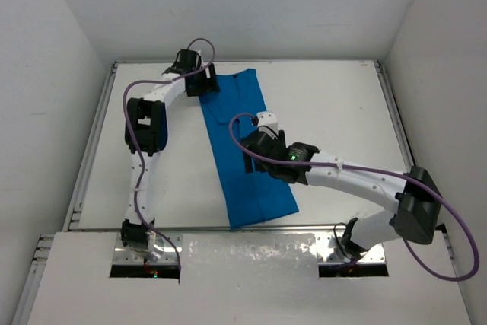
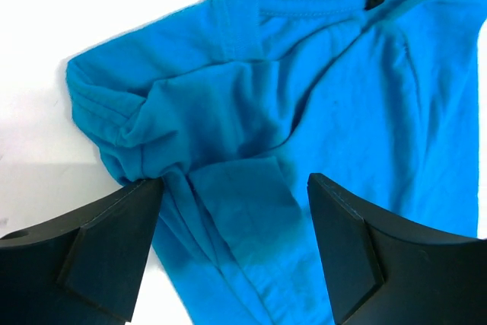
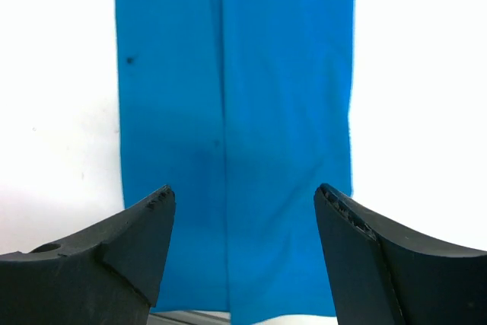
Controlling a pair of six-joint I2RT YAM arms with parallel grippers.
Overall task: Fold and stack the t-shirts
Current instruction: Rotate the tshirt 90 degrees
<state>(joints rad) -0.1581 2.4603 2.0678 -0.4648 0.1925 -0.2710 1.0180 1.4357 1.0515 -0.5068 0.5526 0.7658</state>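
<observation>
One t-shirt point(image 1: 237, 123): plain blue, folded into a long strip. Two grippers, both wide open, gripping nothing. Bunched sleeve lies beneath left gripper point(image 2: 234, 180), flat midsection beneath right gripper point(image 3: 243, 192).

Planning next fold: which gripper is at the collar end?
The left gripper, over the t-shirt's bunched sleeve by the collar; the right gripper is over its flat middle.

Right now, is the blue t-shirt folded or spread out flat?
Folded lengthwise: the t-shirt lies as a long narrow strip, a crease running down its middle, one sleeve bunched at the far end. Not folded crosswise.
</observation>
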